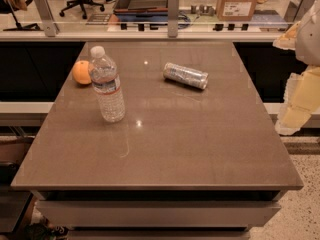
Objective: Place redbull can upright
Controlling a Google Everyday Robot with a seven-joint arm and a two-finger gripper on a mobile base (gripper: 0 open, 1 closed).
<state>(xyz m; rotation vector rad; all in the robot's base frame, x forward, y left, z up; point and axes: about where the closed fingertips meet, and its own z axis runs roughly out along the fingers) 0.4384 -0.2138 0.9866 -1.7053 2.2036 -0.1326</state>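
The redbull can (185, 76), slim and silvery with faint bluish-grey markings, lies on its side on the brown table top (165, 149), in the far middle-right part, its length running left to right. My gripper (295, 109) hangs with the pale arm at the right edge of the view, beside the table's right side and well to the right of the can. It holds nothing that I can see.
A clear plastic water bottle (106, 85) stands upright left of the middle of the table, about halfway back. An orange (81, 72) sits just behind it, to its left. A glass barrier with posts (173, 14) runs behind the table. A cardboard box (236, 1) stands beyond it.
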